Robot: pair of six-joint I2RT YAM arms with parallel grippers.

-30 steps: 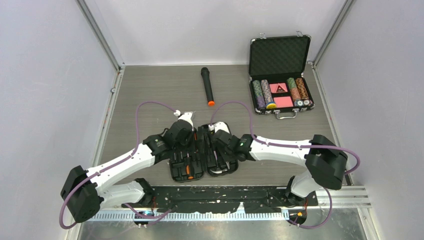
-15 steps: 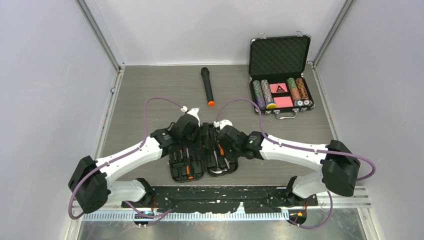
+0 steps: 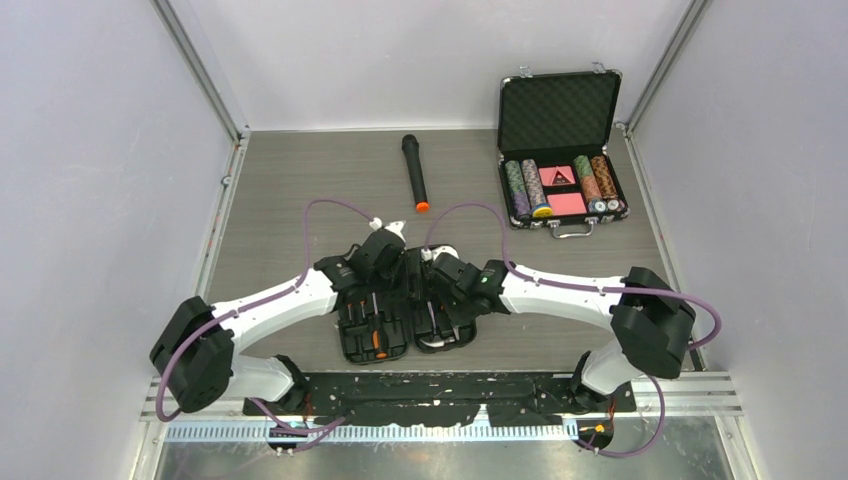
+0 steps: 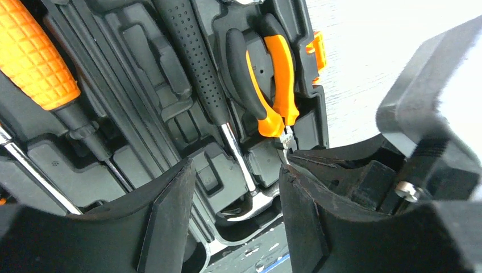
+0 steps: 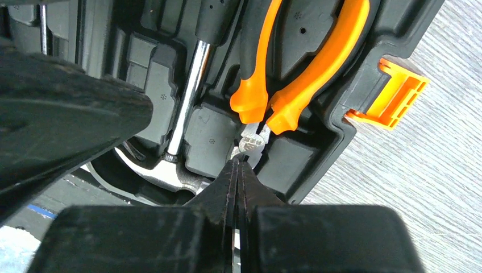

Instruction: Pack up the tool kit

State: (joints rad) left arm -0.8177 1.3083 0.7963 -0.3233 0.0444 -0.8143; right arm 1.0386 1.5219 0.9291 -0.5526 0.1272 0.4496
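Note:
The tool kit [image 3: 375, 338] lies open near the table's front, black with moulded slots. In the left wrist view it holds an orange-handled screwdriver [image 4: 34, 57], a black-handled hammer [image 4: 193, 57] and orange-black pliers [image 4: 273, 85] beside the orange latch [image 4: 318, 48]. My left gripper [image 4: 237, 170] is open and empty, its jaws straddling the hammer's head end; it shows from above [image 3: 393, 268]. My right gripper [image 5: 237, 162] is shut, its tips at the metal nose of the pliers [image 5: 318, 68], close to the hammer shaft [image 5: 187, 96] and latch [image 5: 392, 96]; it shows from above [image 3: 432, 285].
A black microphone with an orange end [image 3: 414, 172] lies at the back centre. An open metal-edged case of poker chips [image 3: 560, 110] stands at the back right. My two grippers are close together over the kit; a left finger [image 5: 57, 125] fills the right wrist view's left side.
My left gripper has moved right. My right gripper shifted slightly and stays at the pliers. The kit has not moved.

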